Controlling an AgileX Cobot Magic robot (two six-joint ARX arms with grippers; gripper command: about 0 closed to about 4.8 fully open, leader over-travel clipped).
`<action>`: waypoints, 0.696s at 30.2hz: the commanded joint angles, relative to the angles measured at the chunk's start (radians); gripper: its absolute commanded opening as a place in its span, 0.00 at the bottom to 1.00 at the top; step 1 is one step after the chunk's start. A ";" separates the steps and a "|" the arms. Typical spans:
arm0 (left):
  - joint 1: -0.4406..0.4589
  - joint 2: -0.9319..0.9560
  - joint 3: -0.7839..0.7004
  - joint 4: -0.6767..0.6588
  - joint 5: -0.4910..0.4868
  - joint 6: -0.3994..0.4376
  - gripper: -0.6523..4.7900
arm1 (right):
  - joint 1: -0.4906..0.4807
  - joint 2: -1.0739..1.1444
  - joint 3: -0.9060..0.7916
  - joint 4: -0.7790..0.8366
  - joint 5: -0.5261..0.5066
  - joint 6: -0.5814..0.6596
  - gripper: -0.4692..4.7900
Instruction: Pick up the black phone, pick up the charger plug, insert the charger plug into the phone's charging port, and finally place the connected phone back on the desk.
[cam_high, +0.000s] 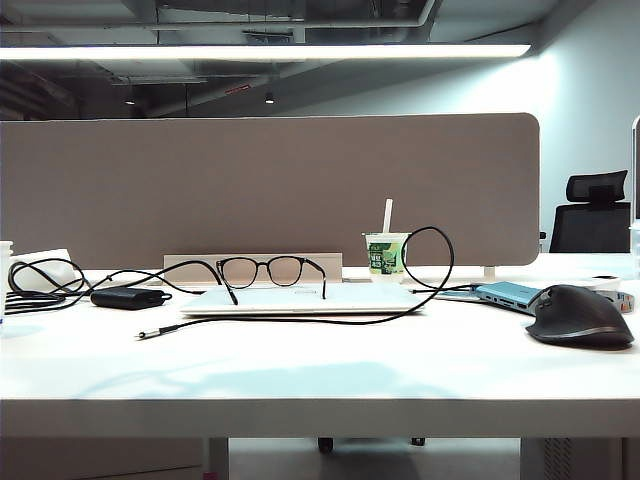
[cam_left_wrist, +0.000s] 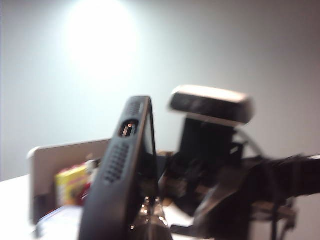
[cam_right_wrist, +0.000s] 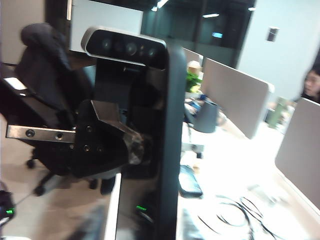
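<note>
the black phone (cam_left_wrist: 120, 180), held edge-on off the desk (cam_high: 300, 370) in the clenched left gripper (cam_left_wrist: 150, 210) facing the right arm, looks rigid, slick, moderately light; right gripper's state cannot be told; hold the thin charger plug (cam_high: 146, 335) by its collar.

You see the wide white desk (cam_high: 320, 370) carrying a thin black looping cable (cam_high: 300, 322), a domed dark grey mouse (cam_high: 582, 316), a closed white laptop (cam_high: 300, 300) and a small black oblong box (cam_high: 127, 297).

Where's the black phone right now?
Not on the desk: the black phone is up in the air, edge-on in both wrist views, pinched by the left gripper, with the right gripper close by.
</note>
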 joint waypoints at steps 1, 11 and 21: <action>0.036 -0.006 0.005 -0.042 -0.022 0.062 0.11 | -0.049 -0.024 0.004 -0.101 0.103 -0.001 0.59; 0.093 -0.080 0.005 -0.556 -0.204 0.422 0.11 | -0.083 -0.042 0.004 -0.330 0.472 -0.008 0.59; 0.093 -0.112 0.005 -0.718 -0.288 0.532 0.11 | -0.089 0.061 0.003 -0.604 0.806 0.232 0.59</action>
